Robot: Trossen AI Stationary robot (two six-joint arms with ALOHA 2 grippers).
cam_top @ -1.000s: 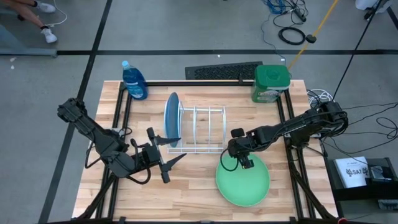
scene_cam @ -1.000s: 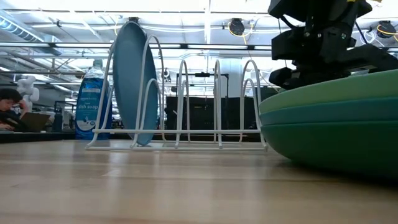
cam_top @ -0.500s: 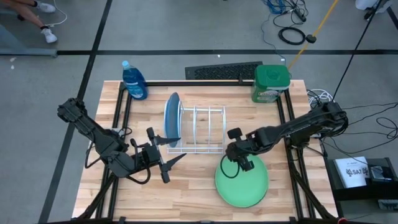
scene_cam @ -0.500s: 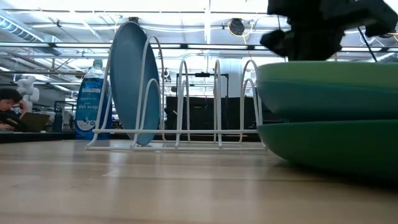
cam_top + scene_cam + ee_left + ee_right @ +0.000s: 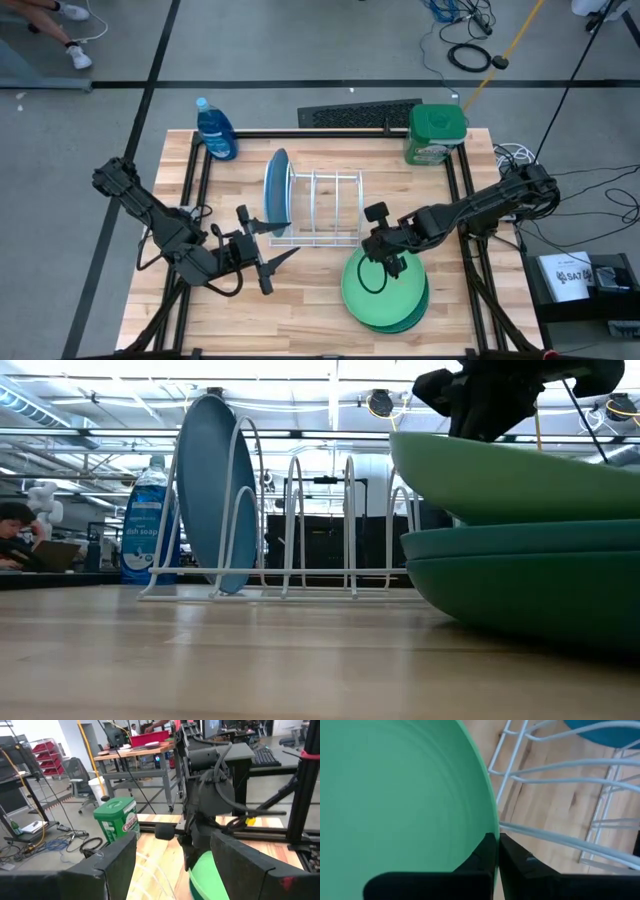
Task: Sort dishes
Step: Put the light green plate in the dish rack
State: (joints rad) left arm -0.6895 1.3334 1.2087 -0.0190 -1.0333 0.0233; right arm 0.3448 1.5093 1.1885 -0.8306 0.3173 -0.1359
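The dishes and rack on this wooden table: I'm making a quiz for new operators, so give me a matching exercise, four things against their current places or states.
Things:
1. blue round plastic plate
2. light green round plastic plate
3. blue soap bottle
4. left gripper

Places or states:
A. open, beside the white wire rack, holding nothing
B. standing upright in an end slot of the rack
C. pinched at its rim by the right gripper, raised off the plates below
D. at a far corner of the table

Pairs: 1-B, 2-C, 3-D, 4-A
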